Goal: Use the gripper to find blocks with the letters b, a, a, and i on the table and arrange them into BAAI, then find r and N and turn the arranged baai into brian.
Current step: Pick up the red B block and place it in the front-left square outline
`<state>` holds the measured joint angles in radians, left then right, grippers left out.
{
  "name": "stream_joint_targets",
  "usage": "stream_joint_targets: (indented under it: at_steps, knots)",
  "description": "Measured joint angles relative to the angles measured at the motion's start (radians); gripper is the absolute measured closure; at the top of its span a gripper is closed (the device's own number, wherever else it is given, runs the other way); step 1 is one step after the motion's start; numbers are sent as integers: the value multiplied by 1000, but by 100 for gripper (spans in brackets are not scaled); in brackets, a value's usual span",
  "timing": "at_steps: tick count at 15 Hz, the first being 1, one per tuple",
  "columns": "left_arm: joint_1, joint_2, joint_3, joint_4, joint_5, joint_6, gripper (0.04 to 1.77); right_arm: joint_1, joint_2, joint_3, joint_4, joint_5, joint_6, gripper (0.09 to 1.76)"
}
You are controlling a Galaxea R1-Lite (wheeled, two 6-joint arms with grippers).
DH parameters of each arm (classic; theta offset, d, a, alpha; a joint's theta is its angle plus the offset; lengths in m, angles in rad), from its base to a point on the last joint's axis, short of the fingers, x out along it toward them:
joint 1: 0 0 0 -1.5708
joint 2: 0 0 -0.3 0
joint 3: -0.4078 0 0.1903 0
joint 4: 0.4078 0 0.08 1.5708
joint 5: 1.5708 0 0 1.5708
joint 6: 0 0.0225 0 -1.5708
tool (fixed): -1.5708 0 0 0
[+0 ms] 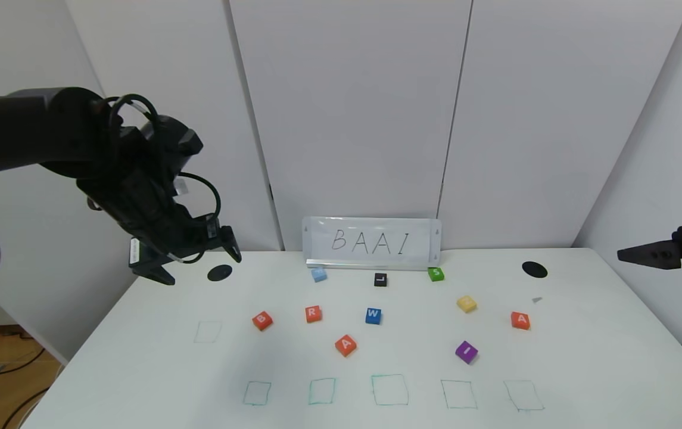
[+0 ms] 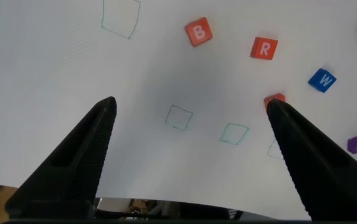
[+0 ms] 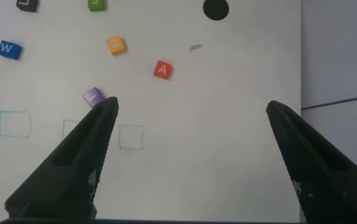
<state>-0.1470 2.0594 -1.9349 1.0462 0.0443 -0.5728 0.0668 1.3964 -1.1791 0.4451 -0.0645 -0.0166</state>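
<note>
The white table (image 1: 585,369) carries scattered letter blocks and a near row of green-outlined squares (image 1: 389,390), all unfilled. A sign reading BAAI (image 1: 371,241) stands at the far edge against the wall. The left end effector (image 1: 195,262) hangs high over the table's near left part; its fingers are spread wide and hold nothing. The right end effector (image 3: 187,162) sits high over the table's right side, likewise spread wide and empty. Of the blocks, the orange-red B (image 1: 262,320) lies left of centre, with the orange-red R (image 1: 313,313) just right of it. One orange-red A (image 1: 345,345) lies nearer, mid-table; the other A (image 1: 520,320) is well to the right. The purple I (image 1: 466,351) lies between them, right of centre. A blue W (image 1: 373,316), yellow block (image 1: 466,304), green S (image 1: 435,274), black L (image 1: 380,279) and light blue block (image 1: 318,274) lie beyond.
</note>
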Motion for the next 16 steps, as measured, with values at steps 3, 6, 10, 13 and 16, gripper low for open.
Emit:
stream_joint_targets:
  at_steps: [3,6,10,13,16]
  knots:
    - [-15,120,-46,-14,-1,-92,9,8,-10,5,0,0,0,14]
    - [-22,201,-53,-35,-1,-199,9,11,-18,10,-1,-2,-2,14]
    - [-45,261,-55,-39,5,-283,9,11,-31,16,-1,-2,-6,14]
    - [-54,298,-53,-106,14,-349,9,11,-39,18,-1,-2,-7,14]
    - [-55,328,-50,-110,35,-368,9,11,-42,18,-3,-2,-7,14]
